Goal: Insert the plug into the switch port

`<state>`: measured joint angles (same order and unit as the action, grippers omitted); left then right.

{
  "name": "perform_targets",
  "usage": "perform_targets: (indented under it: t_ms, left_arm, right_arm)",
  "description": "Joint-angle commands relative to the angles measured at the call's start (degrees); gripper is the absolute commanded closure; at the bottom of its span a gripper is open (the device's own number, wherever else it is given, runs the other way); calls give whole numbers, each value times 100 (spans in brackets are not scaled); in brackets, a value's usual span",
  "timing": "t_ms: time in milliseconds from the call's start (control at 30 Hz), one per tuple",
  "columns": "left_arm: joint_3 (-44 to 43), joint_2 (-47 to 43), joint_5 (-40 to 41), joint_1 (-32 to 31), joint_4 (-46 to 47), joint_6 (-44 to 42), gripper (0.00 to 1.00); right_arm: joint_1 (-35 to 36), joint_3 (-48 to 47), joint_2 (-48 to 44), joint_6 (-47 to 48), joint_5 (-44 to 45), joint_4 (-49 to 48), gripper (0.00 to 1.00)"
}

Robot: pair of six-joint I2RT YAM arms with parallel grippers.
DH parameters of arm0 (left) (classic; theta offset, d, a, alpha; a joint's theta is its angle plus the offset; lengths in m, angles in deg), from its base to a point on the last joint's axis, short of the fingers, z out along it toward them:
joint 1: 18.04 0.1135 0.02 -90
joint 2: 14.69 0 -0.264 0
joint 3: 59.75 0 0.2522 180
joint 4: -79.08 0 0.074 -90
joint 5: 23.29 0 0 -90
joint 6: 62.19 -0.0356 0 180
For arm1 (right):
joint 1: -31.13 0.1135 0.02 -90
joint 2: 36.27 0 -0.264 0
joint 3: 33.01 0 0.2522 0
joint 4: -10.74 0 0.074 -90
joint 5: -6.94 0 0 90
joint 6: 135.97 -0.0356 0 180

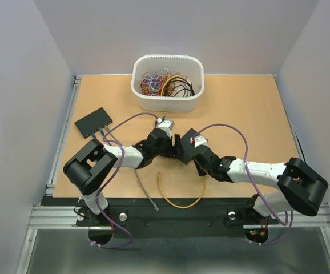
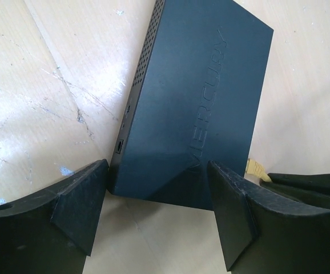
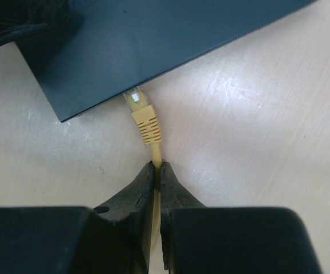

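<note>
The black switch point(image 2: 199, 97), marked MERCURY, lies flat at the table's middle. My left gripper point(image 2: 156, 194) is at its near end, one finger point(image 2: 82, 205) beside its left side, the other over its top. My right gripper point(image 3: 158, 166) is shut on the thin yellow cable point(image 3: 155, 153) just behind the ribbed boot. The clear plug point(image 3: 134, 100) points at the switch's edge point(image 3: 96, 100), and its front end is hidden under that edge. The port itself is not visible. The boot also shows in the left wrist view point(image 2: 256, 169). The cable's slack loops near the table's front edge point(image 1: 182, 204).
A second black switch point(image 1: 93, 122) with blue plugs in it sits at the left. A white basket point(image 1: 139, 94) of tangled wires stands at the back. A grey cable point(image 1: 147, 194) lies near the front edge, left of the yellow loop.
</note>
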<state>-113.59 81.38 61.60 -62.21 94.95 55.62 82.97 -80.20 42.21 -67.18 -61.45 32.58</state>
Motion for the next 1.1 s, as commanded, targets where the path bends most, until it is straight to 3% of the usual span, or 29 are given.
perform_targets:
  t_ms: [0, 133, 400, 667, 867, 900, 967, 1000, 1067]
  left_arm:
    - [44, 192, -342, -154, 175, -21, 20]
    - [0, 245, -412, -242, 184, -92, 21]
    - [0, 315, -562, -435, 184, -189, 22]
    - [52, 325, -633, -585, 184, -136, 23]
    - [-376, 184, 96, -550, -579, -267, 21]
    - [-483, 184, 323, -532, -737, -285, 21]
    - [-676, 140, 614, -471, -1221, -303, 21]
    - [-851, 79, 938, -436, -1544, -294, 20]
    - [-975, -166, 1116, -313, -1766, -329, 20]
  right_arm:
    - [11, -410, -78, 582, -654, -1105, 100]
    - [11, -270, -17, 1083, -1448, -1913, 100]
    - [11, -269, 422, 1707, -1510, -3328, 100]
    - [11, -595, 959, 1823, -1887, -3532, 100]
    - [11, -147, 687, 1348, -1801, -3515, 99]
    - [11, -68, 556, 1235, -1731, -3402, 96]
    - [11, -58, 424, 1155, -1677, -3208, 73]
    - [11, -111, 292, 1085, -1651, -2911, 56]
    - [11, -111, 107, 1005, -1625, -2576, 41]
